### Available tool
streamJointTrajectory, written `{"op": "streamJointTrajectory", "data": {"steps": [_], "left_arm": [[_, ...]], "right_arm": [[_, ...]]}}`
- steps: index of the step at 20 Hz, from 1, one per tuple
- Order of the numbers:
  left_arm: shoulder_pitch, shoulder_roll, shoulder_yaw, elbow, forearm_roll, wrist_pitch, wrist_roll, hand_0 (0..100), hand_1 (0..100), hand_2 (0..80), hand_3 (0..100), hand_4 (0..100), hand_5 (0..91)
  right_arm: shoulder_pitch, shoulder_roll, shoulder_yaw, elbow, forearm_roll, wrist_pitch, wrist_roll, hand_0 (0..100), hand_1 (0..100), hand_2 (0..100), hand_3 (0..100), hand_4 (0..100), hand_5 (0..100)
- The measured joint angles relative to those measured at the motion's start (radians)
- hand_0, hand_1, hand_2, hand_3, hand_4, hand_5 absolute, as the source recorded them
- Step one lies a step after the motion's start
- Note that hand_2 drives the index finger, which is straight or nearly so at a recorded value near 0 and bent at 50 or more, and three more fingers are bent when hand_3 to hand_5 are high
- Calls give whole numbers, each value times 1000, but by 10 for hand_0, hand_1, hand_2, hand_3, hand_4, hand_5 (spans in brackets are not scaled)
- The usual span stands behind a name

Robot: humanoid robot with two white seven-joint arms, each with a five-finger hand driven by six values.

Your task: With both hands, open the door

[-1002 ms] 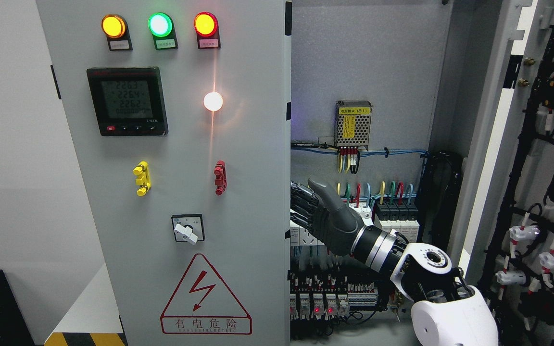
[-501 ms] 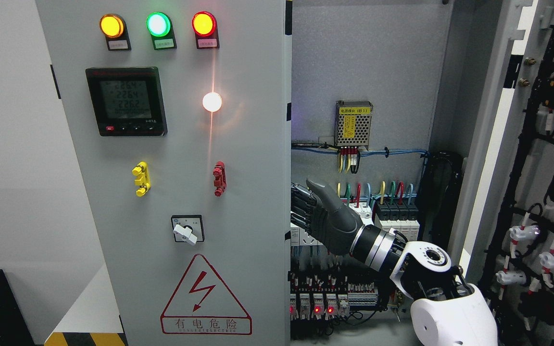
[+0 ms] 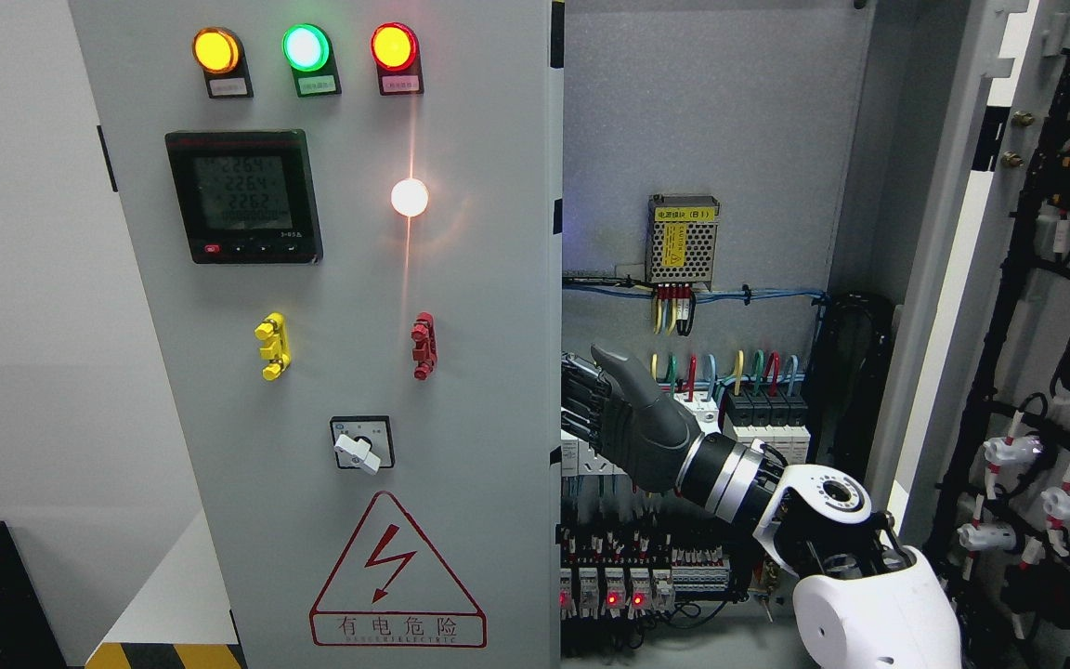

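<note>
right hand [image 3: 623, 423] reaches in from the lower right, dark fingers [image 3: 581, 395] hooked behind the right edge of the smooth grey metal door [image 3: 479, 279], not clamped on it.

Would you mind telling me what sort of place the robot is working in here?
Probably an industrial electrical room or test lab: a grey control cabinet door with indicator lamps and a shock-warning triangle, plus wired breakers inside, where the right hand reaches.
</note>
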Motion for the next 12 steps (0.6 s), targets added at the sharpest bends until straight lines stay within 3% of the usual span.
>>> {"op": "streamJointTrajectory", "data": {"steps": [12], "left_arm": [[0,0,0,0,0,0,0,0,0,0,0,0,0]], "right_arm": [[-3,1,-3,1,0,1,4,190,0,0,0,0,0]]}}
